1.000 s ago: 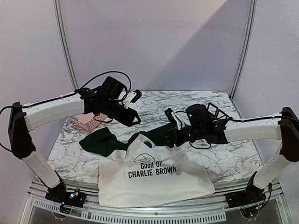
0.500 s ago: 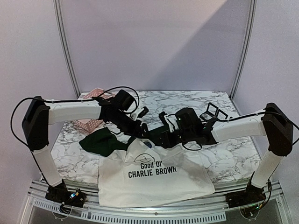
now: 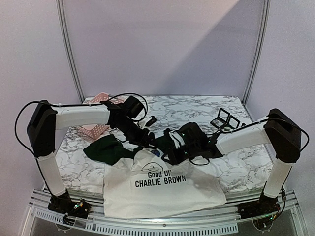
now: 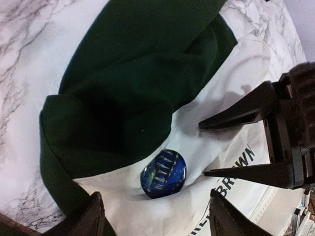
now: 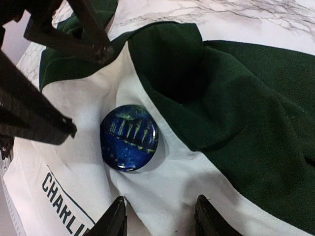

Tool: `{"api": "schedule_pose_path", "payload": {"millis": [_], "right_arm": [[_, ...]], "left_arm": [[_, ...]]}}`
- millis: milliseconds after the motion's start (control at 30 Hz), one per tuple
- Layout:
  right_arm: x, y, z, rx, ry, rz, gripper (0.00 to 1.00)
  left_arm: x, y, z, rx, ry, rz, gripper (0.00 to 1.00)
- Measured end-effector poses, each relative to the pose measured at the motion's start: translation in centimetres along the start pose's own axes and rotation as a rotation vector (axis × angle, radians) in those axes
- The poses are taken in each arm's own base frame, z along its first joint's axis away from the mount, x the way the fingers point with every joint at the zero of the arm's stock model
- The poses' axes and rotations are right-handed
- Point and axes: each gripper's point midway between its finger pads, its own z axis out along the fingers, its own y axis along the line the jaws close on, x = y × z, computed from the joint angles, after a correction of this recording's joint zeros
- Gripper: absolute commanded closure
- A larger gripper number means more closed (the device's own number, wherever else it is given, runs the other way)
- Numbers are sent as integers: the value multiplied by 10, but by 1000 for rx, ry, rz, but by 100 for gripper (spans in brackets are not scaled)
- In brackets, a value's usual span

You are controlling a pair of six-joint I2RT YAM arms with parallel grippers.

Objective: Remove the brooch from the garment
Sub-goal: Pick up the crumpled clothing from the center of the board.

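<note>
Brooch (glossy blue) lies on the white garment.

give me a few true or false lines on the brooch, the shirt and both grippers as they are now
1. The brooch is round and blue. True.
2. The brooch sits on a dark green sleeve. False: it sits on the white cloth of the T-shirt, right beside the green.
3. The left gripper and the right gripper both have their jaws apart. True.
4. The right gripper is clamped on the brooch. False: no finger touches it; the fingers stand clear around it.
5. A pink basket stands at the back left of the table. True.
</note>
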Motion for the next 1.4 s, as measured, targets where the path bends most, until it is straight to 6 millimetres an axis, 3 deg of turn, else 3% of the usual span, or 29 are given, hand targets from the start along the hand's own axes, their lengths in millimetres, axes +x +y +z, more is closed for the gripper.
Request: {"api": "schedule_pose_path", "payload": {"millis": [133, 233, 467, 667, 833, 933, 1100, 1200, 1400], "right_arm": [[3, 1, 2, 9, 4, -6, 48], [1, 1, 2, 14, 4, -14, 48], [-26, 12, -1, 0, -53, -42, 51], [-26, 12, 4, -6, -51, -41, 53], [-22, 11, 7, -10, -41, -35, 58], [-22, 12, 7, -13, -48, -30, 60], [-3, 3, 7, 4, -35, 4, 62], [3, 0, -2, 13, -36, 27, 63], [-25, 23, -32, -22, -158, 31, 57]], "left_arm": [[-3, 7, -6, -56, -13, 25, 10], [-3, 13, -10, -97, -13, 39, 9], [1, 24, -7, -140, 14, 39, 8], [10, 31, 10, -135, 67, 19, 38], [11, 27, 22, -77, 76, -12, 85], [6, 21, 23, -31, 59, -21, 100], [1, 14, 21, 42, 8, -32, 100], [-3, 5, 9, 109, -46, -38, 100], [-28, -29, -19, 278, -162, -3, 100]]}}
